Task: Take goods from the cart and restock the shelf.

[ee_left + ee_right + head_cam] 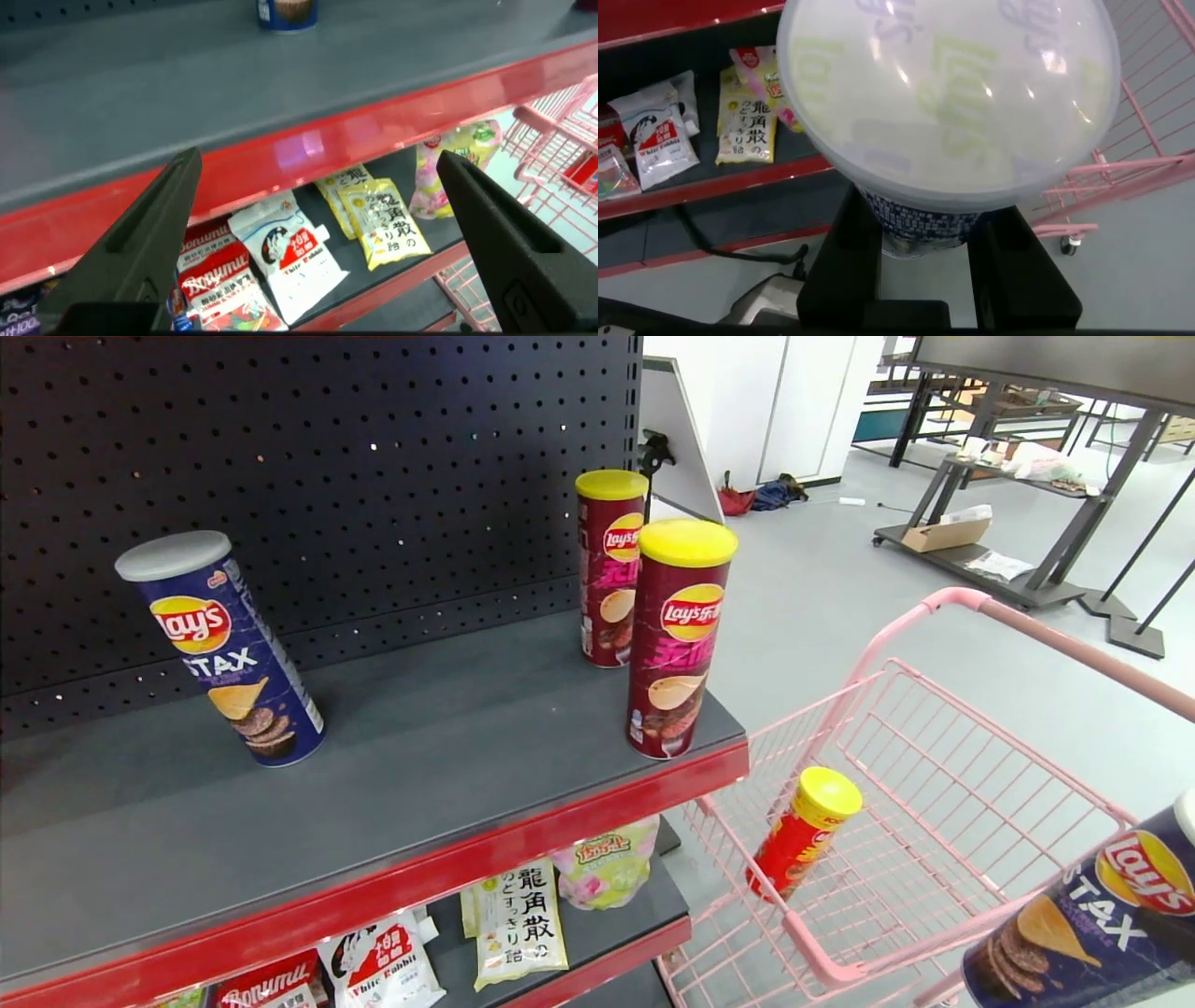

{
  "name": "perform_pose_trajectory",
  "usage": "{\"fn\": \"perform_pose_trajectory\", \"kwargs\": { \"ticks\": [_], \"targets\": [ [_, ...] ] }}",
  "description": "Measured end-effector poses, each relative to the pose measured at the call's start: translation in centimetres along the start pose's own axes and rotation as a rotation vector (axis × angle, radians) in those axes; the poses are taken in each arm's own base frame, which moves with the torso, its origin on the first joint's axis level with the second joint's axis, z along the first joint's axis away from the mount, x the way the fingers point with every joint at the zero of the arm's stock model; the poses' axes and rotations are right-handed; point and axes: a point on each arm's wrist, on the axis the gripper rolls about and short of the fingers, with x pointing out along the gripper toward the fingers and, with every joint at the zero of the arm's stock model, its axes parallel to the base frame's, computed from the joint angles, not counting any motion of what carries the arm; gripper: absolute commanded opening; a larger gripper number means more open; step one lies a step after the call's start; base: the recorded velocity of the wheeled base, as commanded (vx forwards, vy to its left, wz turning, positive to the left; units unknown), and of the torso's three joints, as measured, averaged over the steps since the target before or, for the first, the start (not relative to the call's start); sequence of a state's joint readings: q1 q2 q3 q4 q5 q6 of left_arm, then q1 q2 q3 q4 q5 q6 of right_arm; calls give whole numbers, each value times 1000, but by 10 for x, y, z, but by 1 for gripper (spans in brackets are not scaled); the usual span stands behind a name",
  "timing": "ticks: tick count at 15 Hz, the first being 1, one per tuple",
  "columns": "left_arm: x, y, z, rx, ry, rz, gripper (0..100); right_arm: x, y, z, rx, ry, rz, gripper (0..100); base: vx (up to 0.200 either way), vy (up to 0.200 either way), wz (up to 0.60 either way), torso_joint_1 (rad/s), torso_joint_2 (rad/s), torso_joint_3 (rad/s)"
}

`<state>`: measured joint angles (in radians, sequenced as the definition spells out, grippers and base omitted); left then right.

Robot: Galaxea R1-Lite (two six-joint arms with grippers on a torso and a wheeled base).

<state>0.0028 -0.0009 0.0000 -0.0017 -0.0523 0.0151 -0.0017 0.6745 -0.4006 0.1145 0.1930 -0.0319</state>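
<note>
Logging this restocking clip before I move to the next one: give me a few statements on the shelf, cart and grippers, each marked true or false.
1. Three cans stand on the grey shelf: one blue can and two maroon cans. True.
2. The cart holds nothing. False: a red can lies tilted in the pink cart.
3. The right gripper is shut on a second blue can. True.
4. The left arm grips a bag. False: the left gripper is open, with nothing in it.
</note>
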Motion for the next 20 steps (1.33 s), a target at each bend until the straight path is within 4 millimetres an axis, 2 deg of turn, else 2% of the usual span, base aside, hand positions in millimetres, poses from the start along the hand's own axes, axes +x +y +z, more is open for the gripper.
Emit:
{"fn": "perform_pose_trajectory", "kwargs": {
  "ticks": [4, 8, 12, 20],
  "targets": [
    [0, 0, 0, 0, 0, 0, 100, 4, -3, 10, 3, -30, -25, 0, 0, 0, 0, 162, -394, -233],
    [0, 0, 0, 0, 0, 0, 100, 7, -3, 8, -1, -11, -23, 0, 0, 0, 0, 156, -366, -216],
    [0, 0, 0, 0, 0, 0, 100, 8, -3, 8, -26, -8, -20, 0, 0, 0, 0, 23, -59, -28],
    [0, 0, 0, 0, 1, 0, 100, 8, -3, 5, -24, 0, -24, 0, 0, 0, 600, 5, -4, 1]
  ]
}}
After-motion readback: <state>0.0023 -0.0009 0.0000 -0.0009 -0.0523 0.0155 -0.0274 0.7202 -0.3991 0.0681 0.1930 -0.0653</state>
